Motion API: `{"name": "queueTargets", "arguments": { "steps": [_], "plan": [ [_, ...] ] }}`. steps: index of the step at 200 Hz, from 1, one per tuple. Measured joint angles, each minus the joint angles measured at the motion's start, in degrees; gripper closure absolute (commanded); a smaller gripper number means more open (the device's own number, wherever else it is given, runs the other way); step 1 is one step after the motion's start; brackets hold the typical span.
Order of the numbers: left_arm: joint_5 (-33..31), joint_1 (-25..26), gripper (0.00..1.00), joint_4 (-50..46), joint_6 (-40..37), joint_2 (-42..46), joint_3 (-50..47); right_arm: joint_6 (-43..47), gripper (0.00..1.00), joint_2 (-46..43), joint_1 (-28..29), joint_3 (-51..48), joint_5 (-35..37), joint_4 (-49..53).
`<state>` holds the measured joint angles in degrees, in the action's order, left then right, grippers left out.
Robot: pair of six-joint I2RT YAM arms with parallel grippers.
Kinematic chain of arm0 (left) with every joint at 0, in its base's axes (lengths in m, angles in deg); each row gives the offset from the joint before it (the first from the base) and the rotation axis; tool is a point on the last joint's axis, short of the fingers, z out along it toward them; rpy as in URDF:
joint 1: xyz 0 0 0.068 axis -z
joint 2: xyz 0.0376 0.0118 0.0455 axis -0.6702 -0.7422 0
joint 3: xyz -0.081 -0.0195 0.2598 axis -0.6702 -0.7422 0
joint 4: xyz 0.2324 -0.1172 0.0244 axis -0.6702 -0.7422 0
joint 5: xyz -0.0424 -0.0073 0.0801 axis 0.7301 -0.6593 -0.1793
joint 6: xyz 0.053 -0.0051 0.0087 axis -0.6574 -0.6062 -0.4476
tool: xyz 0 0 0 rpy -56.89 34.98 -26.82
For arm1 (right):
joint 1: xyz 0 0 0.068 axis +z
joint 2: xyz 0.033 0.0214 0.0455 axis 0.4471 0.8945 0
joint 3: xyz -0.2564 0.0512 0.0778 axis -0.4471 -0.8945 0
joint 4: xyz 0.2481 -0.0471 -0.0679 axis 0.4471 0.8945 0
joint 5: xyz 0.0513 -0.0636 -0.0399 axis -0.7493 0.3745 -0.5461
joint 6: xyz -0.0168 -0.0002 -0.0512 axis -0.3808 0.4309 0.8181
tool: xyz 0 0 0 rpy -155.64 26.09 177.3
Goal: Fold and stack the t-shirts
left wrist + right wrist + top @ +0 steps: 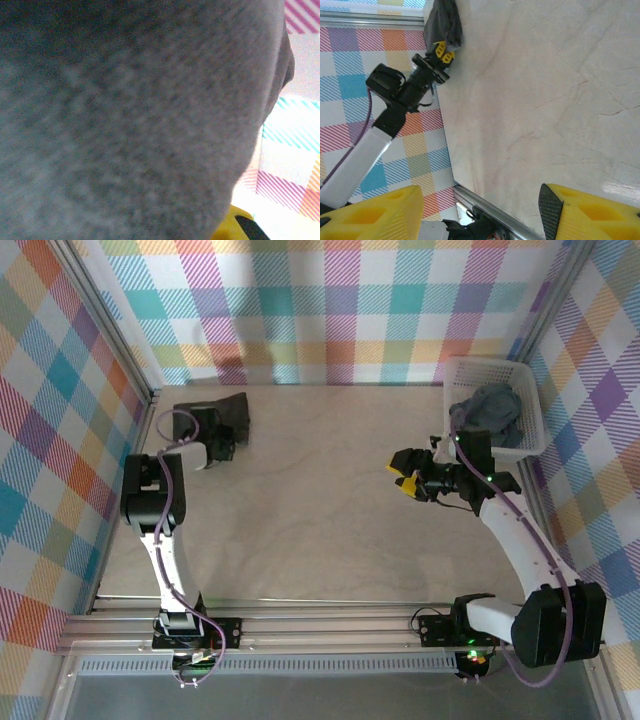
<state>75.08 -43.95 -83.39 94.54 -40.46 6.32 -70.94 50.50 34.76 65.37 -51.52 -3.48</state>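
A folded dark t-shirt lies in the far left corner of the table. My left gripper is at its near edge. In the left wrist view, grey cloth sits blurred right against the lens, with one yellow finger poking out beneath it. From the right wrist view the left gripper touches the shirt, but how its jaws stand is unclear. My right gripper hovers mid-right over bare table, and it is open with nothing between its fingers. Crumpled grey t-shirts fill the basket.
The white lattice basket stands at the back right against the checked wall. Checked walls close in the table on the left, back and right. An aluminium rail runs along the near edge.
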Motion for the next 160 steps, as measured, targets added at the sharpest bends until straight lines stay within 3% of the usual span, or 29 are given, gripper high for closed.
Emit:
{"name": "queueTargets", "arguments": {
  "steps": [56, 120, 139, 145, 148, 151, 155, 160],
  "plan": [
    [7.5, -5.8, 1.00, -9.2, -14.6, -7.4, 12.5, -0.2, 0.37, 2.4, 0.0, 0.5, 0.0, 0.0],
    [8.4, -5.8, 1.00, -12.5, -16.6, -13.2, 22.3, -0.1, 0.36, 3.4, 0.0, 1.7, -0.5, -0.7],
    [8.5, -5.7, 0.77, -12.5, -16.6, -13.2, 22.5, -0.2, 0.35, 3.3, 0.0, 1.8, -0.6, -1.9],
    [8.6, -5.5, 0.66, -12.3, -16.4, -13.2, 22.4, -0.3, 0.35, 3.2, 0.0, 1.8, -0.6, -2.4],
    [8.6, -5.4, 0.57, -12.2, -16.6, -13.1, 22.3, -0.5, 0.35, 3.0, 0.0, 1.8, -0.5, -2.7],
    [8.5, -5.3, 0.40, -12.0, -16.2, -13.0, 22.0, -0.5, 0.35, 2.8, 0.0, 1.8, -0.4, -3.0],
    [8.6, -5.2, 0.07, -11.8, -16.6, -12.6, 21.4, -0.7, 0.35, 2.5, 0.0, 1.8, -0.2, -3.4],
    [8.5, -5.1, 0.00, -11.6, -16.6, -11.9, 20.4, -1.0, 0.34, 2.0, 0.0, 1.8, 0.1, -3.8]
  ]
}}
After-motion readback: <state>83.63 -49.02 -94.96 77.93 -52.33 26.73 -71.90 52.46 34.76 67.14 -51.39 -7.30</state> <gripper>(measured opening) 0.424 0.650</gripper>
